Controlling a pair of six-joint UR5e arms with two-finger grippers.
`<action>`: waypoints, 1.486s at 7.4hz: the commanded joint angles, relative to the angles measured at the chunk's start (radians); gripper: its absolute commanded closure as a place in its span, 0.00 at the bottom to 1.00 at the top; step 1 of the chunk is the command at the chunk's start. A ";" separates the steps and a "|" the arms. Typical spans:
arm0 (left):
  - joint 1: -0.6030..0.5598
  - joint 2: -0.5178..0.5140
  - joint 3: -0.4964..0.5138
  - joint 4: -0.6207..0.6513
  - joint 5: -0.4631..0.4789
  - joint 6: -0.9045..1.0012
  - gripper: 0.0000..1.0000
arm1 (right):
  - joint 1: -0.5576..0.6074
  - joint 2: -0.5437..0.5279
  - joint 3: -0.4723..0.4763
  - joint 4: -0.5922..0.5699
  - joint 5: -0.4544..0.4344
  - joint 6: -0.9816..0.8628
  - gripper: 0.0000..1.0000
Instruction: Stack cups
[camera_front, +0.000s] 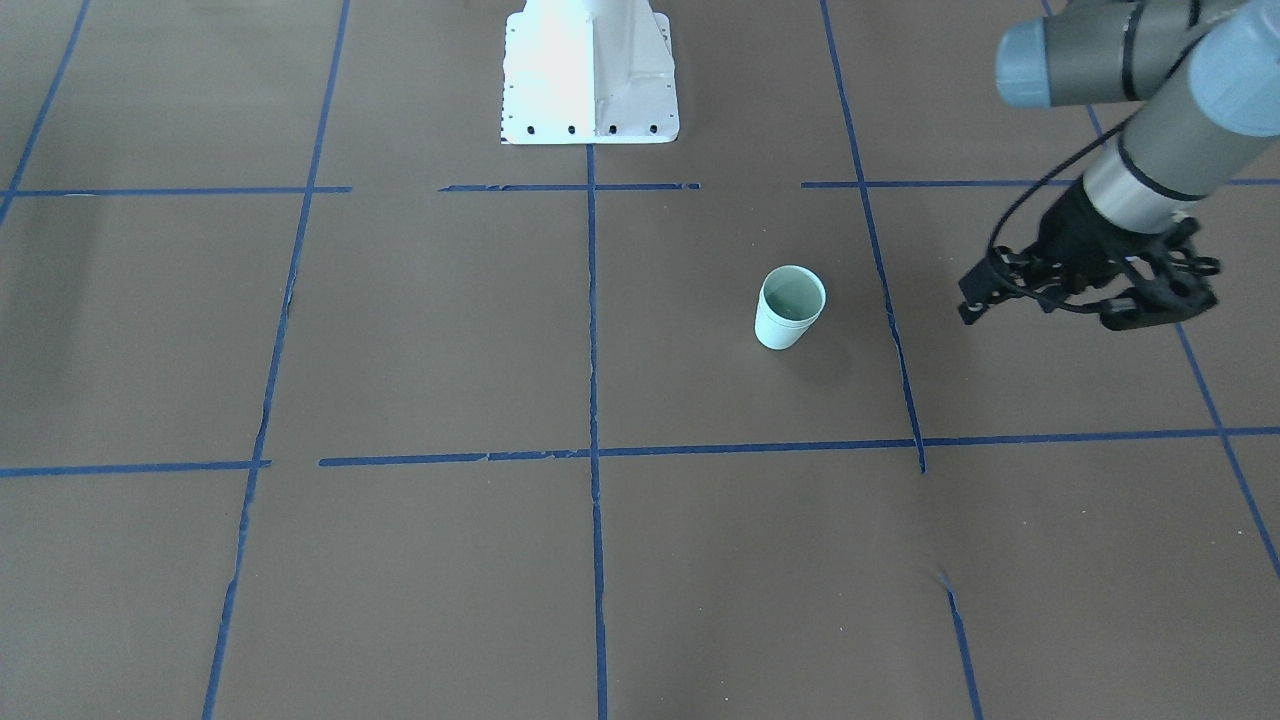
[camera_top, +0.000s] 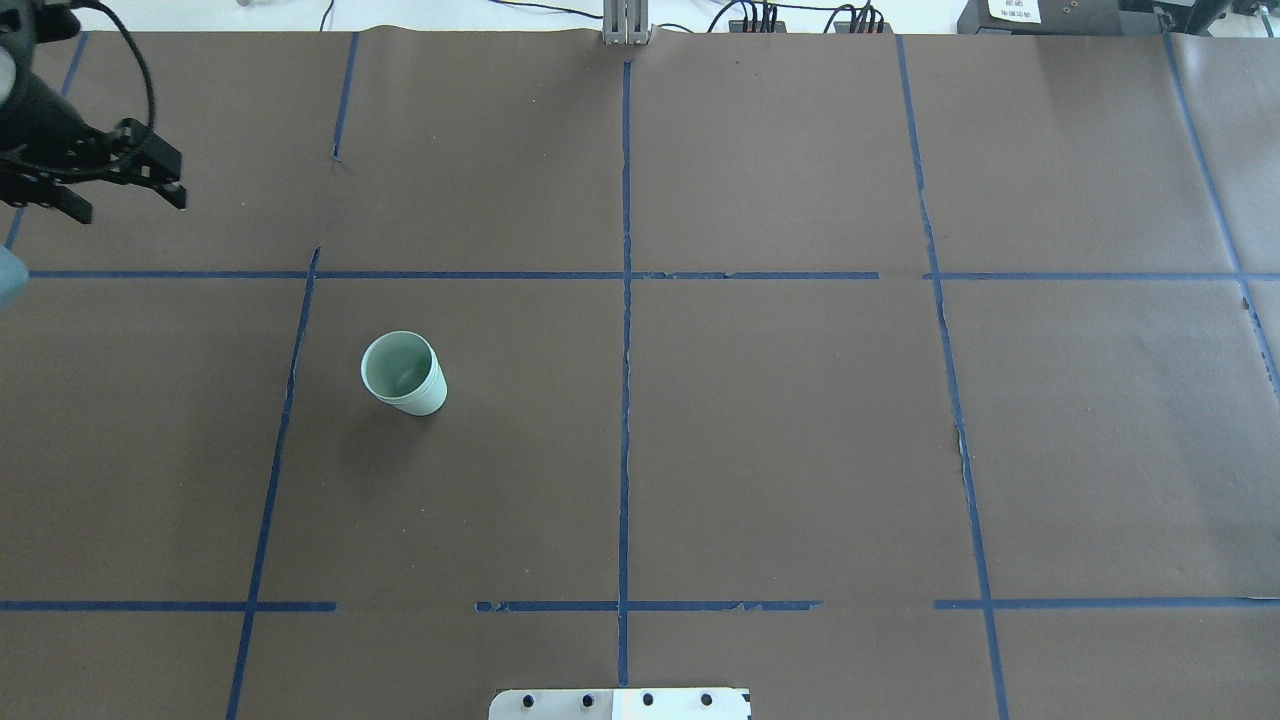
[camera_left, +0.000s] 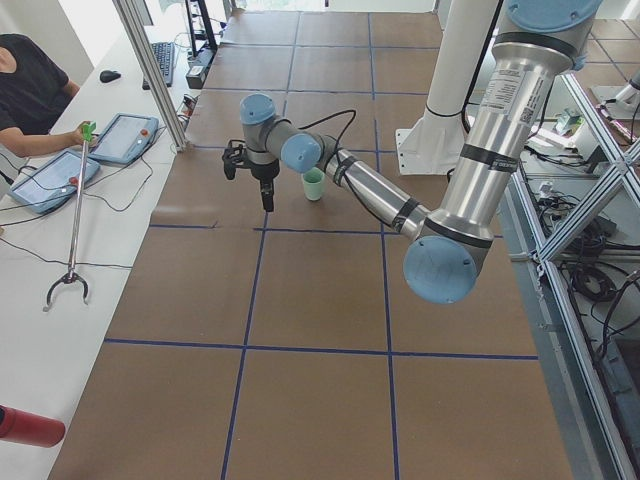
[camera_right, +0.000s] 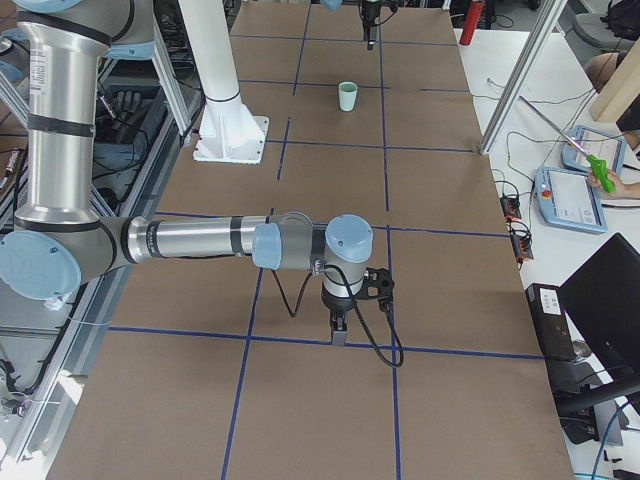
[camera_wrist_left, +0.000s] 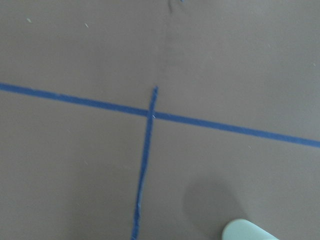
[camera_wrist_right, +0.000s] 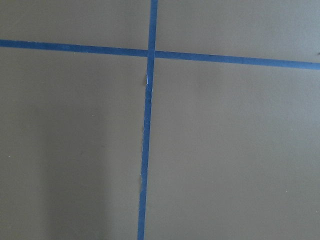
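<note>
One pale mint-green cup (camera_front: 790, 307) stands upright on the brown table, also in the overhead view (camera_top: 403, 373) and both side views (camera_left: 314, 184) (camera_right: 347, 96). Its base shows at the bottom of the left wrist view (camera_wrist_left: 247, 230). No second separate cup shows; I cannot tell if one is nested inside. My left gripper (camera_front: 1045, 318) (camera_top: 130, 203) is open and empty, held above the table well off to the cup's side. My right gripper (camera_right: 340, 332) shows only in the exterior right view, far from the cup, and I cannot tell if it is open or shut.
Blue tape lines (camera_top: 625, 300) divide the table into squares. The white robot base (camera_front: 590, 70) stands at the robot's edge. Operators, tablets (camera_left: 125, 137) and a grabber stick (camera_left: 75, 220) are on the white side bench.
</note>
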 joint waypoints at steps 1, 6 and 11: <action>-0.160 0.125 0.047 -0.001 -0.004 0.380 0.00 | 0.000 0.000 0.000 0.001 0.000 0.000 0.00; -0.405 0.274 0.214 -0.022 -0.010 0.851 0.00 | 0.000 0.000 0.000 0.000 0.000 0.000 0.00; -0.414 0.287 0.222 -0.031 -0.018 0.851 0.00 | 0.000 0.000 0.000 0.000 0.000 0.000 0.00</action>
